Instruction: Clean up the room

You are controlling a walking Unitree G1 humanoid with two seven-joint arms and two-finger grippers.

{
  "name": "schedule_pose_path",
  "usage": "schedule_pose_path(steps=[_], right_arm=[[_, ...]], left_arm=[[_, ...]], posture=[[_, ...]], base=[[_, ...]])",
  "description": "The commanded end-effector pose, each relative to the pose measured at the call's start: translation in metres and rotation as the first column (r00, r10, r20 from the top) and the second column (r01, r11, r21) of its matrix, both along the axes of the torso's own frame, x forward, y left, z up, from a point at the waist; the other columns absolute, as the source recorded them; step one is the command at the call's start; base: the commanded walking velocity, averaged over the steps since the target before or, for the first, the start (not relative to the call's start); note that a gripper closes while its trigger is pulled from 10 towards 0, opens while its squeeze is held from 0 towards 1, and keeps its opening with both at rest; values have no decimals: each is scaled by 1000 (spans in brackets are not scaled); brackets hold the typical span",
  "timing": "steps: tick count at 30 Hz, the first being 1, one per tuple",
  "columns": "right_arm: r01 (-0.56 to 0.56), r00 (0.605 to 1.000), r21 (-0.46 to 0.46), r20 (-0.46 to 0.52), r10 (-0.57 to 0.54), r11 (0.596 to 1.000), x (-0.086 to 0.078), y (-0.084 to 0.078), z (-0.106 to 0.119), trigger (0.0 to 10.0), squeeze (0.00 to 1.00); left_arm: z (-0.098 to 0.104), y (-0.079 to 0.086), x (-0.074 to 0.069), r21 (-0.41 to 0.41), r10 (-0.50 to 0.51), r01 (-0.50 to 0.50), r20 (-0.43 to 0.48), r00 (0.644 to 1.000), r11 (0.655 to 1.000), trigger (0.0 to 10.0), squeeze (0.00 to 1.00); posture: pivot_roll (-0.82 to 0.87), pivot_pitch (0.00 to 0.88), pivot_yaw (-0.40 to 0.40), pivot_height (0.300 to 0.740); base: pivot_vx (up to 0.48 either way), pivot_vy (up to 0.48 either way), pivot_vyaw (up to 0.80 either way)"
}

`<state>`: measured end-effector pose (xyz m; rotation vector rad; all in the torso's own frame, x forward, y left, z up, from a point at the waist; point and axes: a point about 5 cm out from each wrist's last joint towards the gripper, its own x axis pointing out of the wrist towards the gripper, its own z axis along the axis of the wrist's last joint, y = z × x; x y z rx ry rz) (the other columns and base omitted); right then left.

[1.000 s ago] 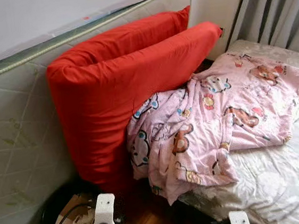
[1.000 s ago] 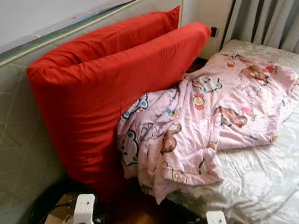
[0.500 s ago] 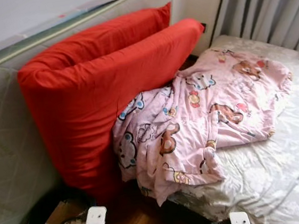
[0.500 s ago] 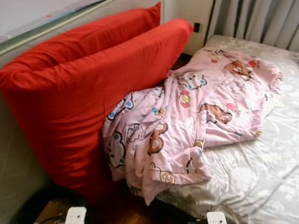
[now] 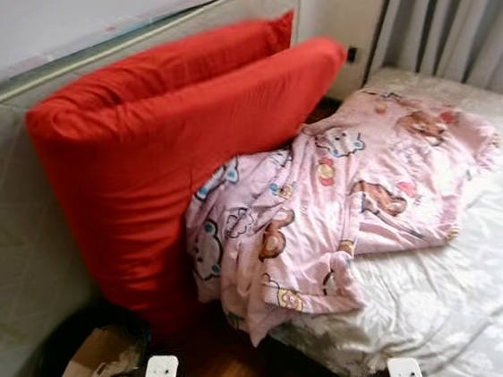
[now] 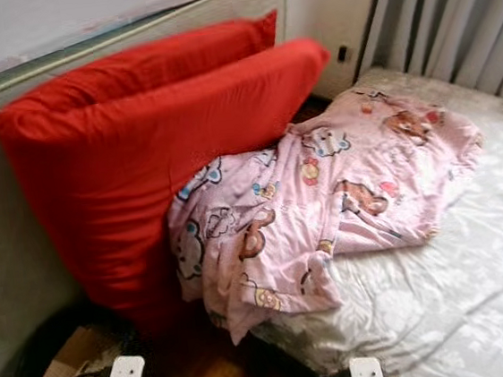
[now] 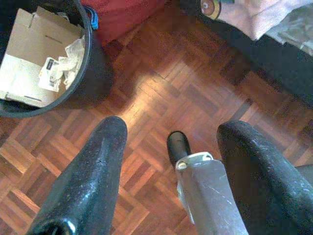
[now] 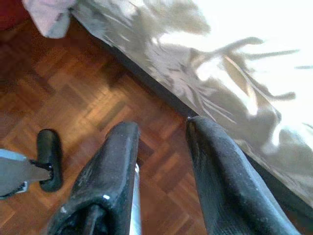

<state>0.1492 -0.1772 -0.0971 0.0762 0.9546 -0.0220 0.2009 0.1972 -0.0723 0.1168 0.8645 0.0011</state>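
Both grippers hang low over the parquet floor (image 7: 161,98) with nothing between their fingers: the left gripper (image 7: 171,161) has its two black fingers spread wide apart, and the right gripper (image 8: 161,161) holds its fingers parted by a narrower gap, just beside the edge of the bed (image 5: 478,291). Taking that bed as the landmark, a crumpled pink blanket (image 5: 343,206) printed with cartoon animals lies across its near end, one corner drooping over the side toward the floor. Pressed against the blanket on the side away from the curtains (image 5: 458,14) stands one big red cushion, folded over on itself, upright and leaning on a pale quilted mattress (image 5: 14,240) that is set on edge against the wall. Down on the floor at the foot of the cushion, near the bed's corner, sits a black bin (image 7: 93,63) holding flattened cardboard (image 7: 29,54) and scraps of white paper. Grey curtains hang behind the bed's far side.
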Motion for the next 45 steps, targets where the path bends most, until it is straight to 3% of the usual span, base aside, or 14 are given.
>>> schedule_pose_path(steps=[1,18,45], right_arm=[[2,1000,0,1,-2,1000,0,0,0,10000,0],[-10,1000,-1,-2,10,1000,0,0,0,10000,0],[-33,999,-6,-10,33,999,-1,-1,-1,10000,0]], left_arm=[[0,3,0,-4,9,-9,2,1000,1000,10000,0],[3,-5,7,-16,7,-6,30,1000,1000,10000,0],[2,-6,4,-19,2,-1,24,1000,1000,10000,0]], posture=[[-22,21,-45,740],[-26,20,-46,740],[-25,2,-46,740]], base=[[0,0,0],[0,0,0],[0,0,0]])
